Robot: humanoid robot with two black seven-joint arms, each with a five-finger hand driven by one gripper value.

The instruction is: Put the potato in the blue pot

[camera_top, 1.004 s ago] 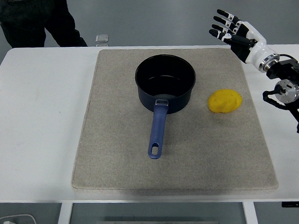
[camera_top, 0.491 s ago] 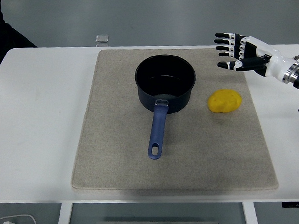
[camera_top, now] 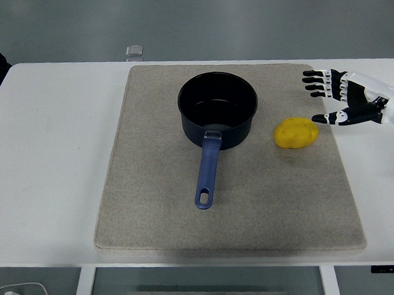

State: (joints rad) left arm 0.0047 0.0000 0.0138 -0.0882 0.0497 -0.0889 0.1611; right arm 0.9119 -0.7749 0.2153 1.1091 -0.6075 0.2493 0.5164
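on the white table (camera_top: 53, 141), right hand (camera_top: 348, 98) has dropped beside the potato (camera_top: 296, 132), fingers spread and empty.

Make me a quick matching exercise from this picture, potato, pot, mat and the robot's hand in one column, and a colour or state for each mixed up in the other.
Things:
1. potato
2. pot
3. mat
4. right hand

Descriptions:
A. dark blue, empty, handle toward the near edge
B. fingers spread, holding nothing
C. yellow, lying right of the pot
D. beige, under both pot and potato

Pairs: 1-C, 2-A, 3-D, 4-B
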